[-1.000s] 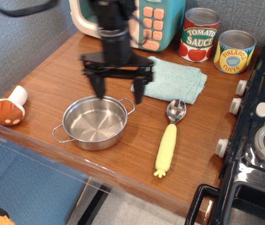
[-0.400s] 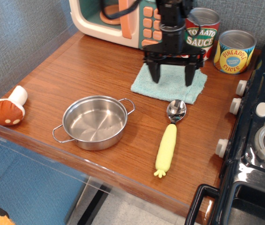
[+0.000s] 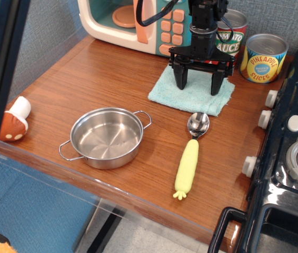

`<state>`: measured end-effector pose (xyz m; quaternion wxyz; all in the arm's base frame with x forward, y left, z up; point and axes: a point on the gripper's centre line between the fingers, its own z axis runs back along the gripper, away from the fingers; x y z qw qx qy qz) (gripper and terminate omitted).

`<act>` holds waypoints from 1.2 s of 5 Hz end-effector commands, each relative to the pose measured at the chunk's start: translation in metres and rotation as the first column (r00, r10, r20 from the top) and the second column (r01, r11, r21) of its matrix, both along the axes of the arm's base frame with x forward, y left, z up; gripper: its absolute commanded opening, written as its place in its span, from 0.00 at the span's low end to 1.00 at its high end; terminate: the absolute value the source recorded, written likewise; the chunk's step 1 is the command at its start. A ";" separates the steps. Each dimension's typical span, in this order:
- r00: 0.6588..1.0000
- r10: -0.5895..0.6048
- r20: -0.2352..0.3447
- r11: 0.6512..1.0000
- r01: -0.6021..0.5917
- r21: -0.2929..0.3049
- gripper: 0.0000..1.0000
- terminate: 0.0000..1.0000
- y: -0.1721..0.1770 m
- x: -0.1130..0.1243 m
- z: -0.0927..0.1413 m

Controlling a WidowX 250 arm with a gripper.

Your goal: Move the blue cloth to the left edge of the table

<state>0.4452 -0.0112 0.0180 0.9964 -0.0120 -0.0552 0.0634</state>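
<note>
Jaws lowered, over blue cloth [image 3: 192, 94]

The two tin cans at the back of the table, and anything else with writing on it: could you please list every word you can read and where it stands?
"PINEAPPLE SLICES": on the yellow and blue label of the right tin can.
"TOMATO SAUCE": on the red and green label of the left tin can, with the first letters hidden behind the black tool.
Peach buttons on the teal toy microwave: no marks can be read.
Nothing else carries legible text.
</note>
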 end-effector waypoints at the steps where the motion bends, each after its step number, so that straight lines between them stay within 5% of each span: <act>1: 1.000 -0.017 -0.003 0.998 0.017 0.061 1.00 0.00 0.016 -0.006 0.006; 3: 1.000 -0.015 0.014 0.995 0.013 0.099 1.00 0.00 0.060 -0.018 0.021; 6: 0.996 0.057 0.065 0.996 -0.062 0.067 1.00 0.00 0.163 -0.039 0.032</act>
